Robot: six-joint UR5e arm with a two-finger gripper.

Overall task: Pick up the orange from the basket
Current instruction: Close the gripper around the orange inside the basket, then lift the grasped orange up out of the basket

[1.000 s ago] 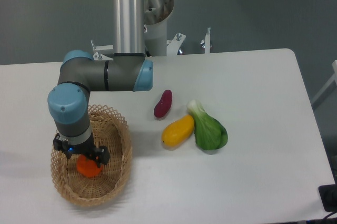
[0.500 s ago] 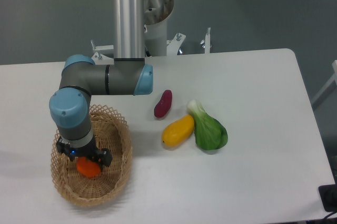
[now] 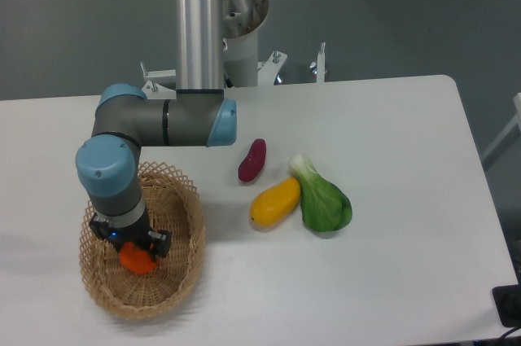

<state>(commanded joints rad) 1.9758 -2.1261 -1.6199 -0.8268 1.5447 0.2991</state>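
You have no readable writing or labels anywhere in view. The basket sits near the tabletop's front-left edge, with bare white surface at its 3 o'clock. The orange lies inside the basket, directly under the gripper, its top hidden by the wrist. You cannot tell whether the fingers are clamped on it. A purple sweet potato, yellow mango and bok choy lie close together, toward the basket's 2 o'clock.

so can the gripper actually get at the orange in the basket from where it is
Probably yes. The gripper is directly over the orange, down inside the basket, with nothing else in the basket crowding it. The wrist hides the orange's top, so whether the fingers have closed on the orange cannot be told.
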